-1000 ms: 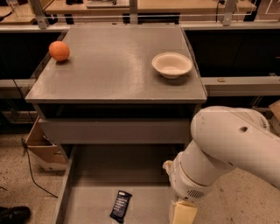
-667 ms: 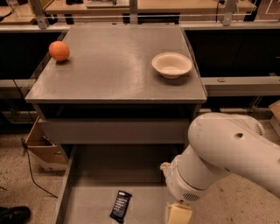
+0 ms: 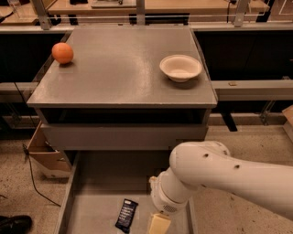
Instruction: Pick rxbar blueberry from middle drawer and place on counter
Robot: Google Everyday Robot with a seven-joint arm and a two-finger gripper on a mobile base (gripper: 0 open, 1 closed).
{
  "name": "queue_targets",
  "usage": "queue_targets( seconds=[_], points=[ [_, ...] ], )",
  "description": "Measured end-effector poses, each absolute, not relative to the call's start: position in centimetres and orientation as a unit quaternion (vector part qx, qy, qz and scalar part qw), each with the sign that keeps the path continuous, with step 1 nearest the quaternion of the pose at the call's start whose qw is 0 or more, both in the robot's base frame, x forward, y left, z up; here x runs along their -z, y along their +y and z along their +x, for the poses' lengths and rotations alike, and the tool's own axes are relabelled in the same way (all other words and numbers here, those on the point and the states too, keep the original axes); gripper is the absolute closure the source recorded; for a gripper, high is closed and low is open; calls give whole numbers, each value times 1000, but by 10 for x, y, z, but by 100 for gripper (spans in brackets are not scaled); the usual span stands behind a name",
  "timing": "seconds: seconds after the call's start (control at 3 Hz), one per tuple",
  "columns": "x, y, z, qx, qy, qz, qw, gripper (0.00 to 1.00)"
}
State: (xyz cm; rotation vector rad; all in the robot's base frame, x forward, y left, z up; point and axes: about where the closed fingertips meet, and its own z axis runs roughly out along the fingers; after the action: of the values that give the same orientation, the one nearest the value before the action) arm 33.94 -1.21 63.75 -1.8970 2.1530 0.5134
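Observation:
The rxbar blueberry point(image 3: 126, 215), a dark wrapper with pale lettering, lies flat on the floor of the open middle drawer point(image 3: 98, 183) near the bottom edge of the camera view. My gripper point(image 3: 158, 225) reaches down into the drawer at the end of my white arm point(image 3: 215, 176), just right of the bar and apart from it; only its pale top shows before the frame cuts it off. The grey counter point(image 3: 119, 68) spreads above the drawer.
An orange point(image 3: 62, 53) sits at the counter's far left and a white bowl point(image 3: 180, 68) at its right. A cardboard box point(image 3: 46, 157) stands on the floor left of the cabinet. Wooden tabletops point(image 3: 151, 5) run behind. A dark shoe point(image 3: 13, 224) is at bottom left.
My arm has swung left and lower over the drawer, bringing the gripper closer to the bar. The bar, orange and bowl have not moved.

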Motion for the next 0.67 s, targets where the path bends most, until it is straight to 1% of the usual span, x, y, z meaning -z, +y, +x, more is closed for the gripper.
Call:
queue_targets(
  seconds=[0.67],
  points=[
    [-554, 34, 370, -210, 725, -645, 118, 0]
  ],
)
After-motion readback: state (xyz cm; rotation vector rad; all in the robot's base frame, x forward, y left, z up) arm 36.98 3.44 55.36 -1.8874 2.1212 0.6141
